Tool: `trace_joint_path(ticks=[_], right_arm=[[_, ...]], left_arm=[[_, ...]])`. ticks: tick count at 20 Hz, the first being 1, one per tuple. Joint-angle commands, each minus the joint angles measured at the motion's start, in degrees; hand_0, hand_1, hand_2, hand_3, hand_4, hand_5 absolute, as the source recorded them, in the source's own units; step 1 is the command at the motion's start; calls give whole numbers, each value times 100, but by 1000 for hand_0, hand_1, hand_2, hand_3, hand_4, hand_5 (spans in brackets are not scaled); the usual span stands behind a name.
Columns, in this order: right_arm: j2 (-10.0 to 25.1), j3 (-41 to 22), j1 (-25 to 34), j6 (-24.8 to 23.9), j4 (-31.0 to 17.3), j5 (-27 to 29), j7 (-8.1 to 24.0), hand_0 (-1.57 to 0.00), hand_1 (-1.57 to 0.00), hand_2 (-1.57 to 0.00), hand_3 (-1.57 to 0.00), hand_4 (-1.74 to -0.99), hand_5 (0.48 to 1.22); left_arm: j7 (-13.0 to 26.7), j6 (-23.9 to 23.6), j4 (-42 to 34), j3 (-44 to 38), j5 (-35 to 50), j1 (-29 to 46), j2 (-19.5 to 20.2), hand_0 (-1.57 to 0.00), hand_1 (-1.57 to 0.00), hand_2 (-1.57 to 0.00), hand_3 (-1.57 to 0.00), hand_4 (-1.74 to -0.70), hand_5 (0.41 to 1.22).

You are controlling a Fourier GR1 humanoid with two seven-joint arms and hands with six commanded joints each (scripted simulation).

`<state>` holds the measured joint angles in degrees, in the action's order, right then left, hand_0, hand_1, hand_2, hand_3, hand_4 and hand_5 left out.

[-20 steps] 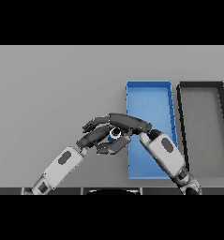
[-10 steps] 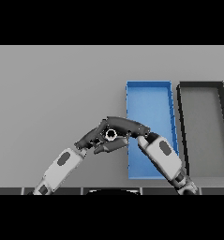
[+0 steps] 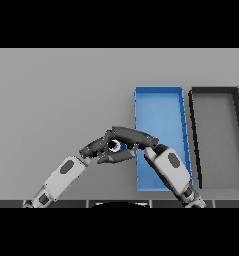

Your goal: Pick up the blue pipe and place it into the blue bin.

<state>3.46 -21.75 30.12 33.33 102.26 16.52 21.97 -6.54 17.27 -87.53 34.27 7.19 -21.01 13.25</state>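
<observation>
Both hands [image 3: 122,145] around blue pipe [image 3: 116,145] beside blue bin [image 3: 161,107].

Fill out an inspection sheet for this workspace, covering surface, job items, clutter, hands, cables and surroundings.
Surface: grey table, evenly lit.
Job's things: blue pipe only partly visible between both hands, just left of the blue bin; not in the bin. No contents show in the bin's visible part.
Clutter: black bin to the right of the blue one, apart from it; nothing visible inside.
Hands: left hand and right hand meet at the pipe, fingers curled round it.
Cables: nothing seen.
Surroundings: a strip of dark, light-lined floor and a black rounded object beyond the table's near edge.
</observation>
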Motion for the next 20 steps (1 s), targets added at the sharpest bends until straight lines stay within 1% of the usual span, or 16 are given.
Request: trace_joint_path(ticks=[1, 2, 3, 4, 6, 7, 8, 10, 12, 13, 14, 15, 17, 18, 19, 20], right_arm=[[3, 75, 47, 13, -4, 62, 10, -1561, -1561, -1561, -1558, -1482, 1206], [-19, 47, -65, 10, 68, 66, -39, -1563, -1563, -1563, -1560, -1483, 1209], [-39, 93, -33, 27, 8, 58, -100, -1565, -1565, -1565, -1562, -1483, 1212], [-106, 80, -30, 14, -14, 2, -70, -1566, -1566, -1566, -1564, -1484, 1214], [-127, 99, -42, 2, 59, 87, -95, -1568, -1568, -1568, -1567, -1484, 1216], [-165, 68, -34, -35, 60, 16, -48, -1568, -1568, -1568, -1567, -1484, 1217], [-137, 130, -38, -37, 36, -33, -139, -1569, -1569, -1569, -1568, -1485, 1218], [-151, 80, -101, -43, 112, -85, -184, -1570, -1570, -1570, -1569, -1485, 1219], [-136, 120, -85, -30, 61, -119, -252, -1570, -1570, -1570, -1570, -1487, 1220], [-170, 124, -56, -58, 48, -127, -252, -1570, -1570, -1570, -1570, -1488, 1220], [-185, 137, -78, -89, 52, -122, -294, -1570, -1570, -1570, -1570, -1490, 1220], [-196, 171, -56, -142, 80, -72, -264, -1571, -1571, -1571, -1570, -1491, 1220], [-201, 299, -38, -231, 135, 615, 80, -1571, -1571, -1571, -1571, -1492, 1221], [-261, 394, 72, -371, 73, 1092, 327, -1571, -1571, -1571, -1571, -1492, 1221], [-290, 450, 262, -548, 84, 1429, 561, -1571, -1571, -1571, -1571, -1492, 1221], [-254, 558, 414, -716, 81, 1854, 771, -1571, -1571, -1571, -1571, -1493, 1221]], left_arm=[[74, 12, -65, -9, -11, 38, 32, -501, -410, -419, -170, -1110, 1184], [157, 17, -46, -27, -84, 19, 19, -401, -328, -335, -136, -1051, 1118], [141, -34, -59, -34, -220, 27, 28, -320, -262, -268, -108, -995, 1042], [189, -101, -38, -31, -277, 33, 18, -256, -210, -214, -86, -950, 964], [351, -179, 35, -46, -309, 13, -10, -163, -134, -137, -55, -880, 842], [348, -193, 45, -43, -345, 13, 10, -131, -107, -109, -44, -854, 794], [279, -244, 82, -38, -406, 25, 7, -104, -85, -87, -35, -836, 754], [181, -195, 111, -77, -367, 29, 62, -66, -54, -55, -22, -828, 689], [327, -266, 143, -82, -305, 77, -60, -42, -34, -35, -14, -842, 636], [567, -310, 104, -132, -219, 104, -54, -33, -27, -28, -11, -853, 623], [685, -311, 41, -122, -170, 203, -26, -27, -22, -22, -8, -865, 616], [843, -316, -18, -140, -130, 206, 11, -21, -17, -17, -7, -873, 612], [898, -348, -26, -157, -133, 145, -8, -13, -11, -11, -4, -881, 593], [907, -332, -60, -108, -154, 204, 6, -10, -8, -8, -3, -878, 572], [943, -335, -37, -90, -177, 232, 7, -8, -6, -7, -2, -876, 555], [969, -363, -43, -96, -202, 193, -4, -6, -5, -5, -1, -873, 543]])
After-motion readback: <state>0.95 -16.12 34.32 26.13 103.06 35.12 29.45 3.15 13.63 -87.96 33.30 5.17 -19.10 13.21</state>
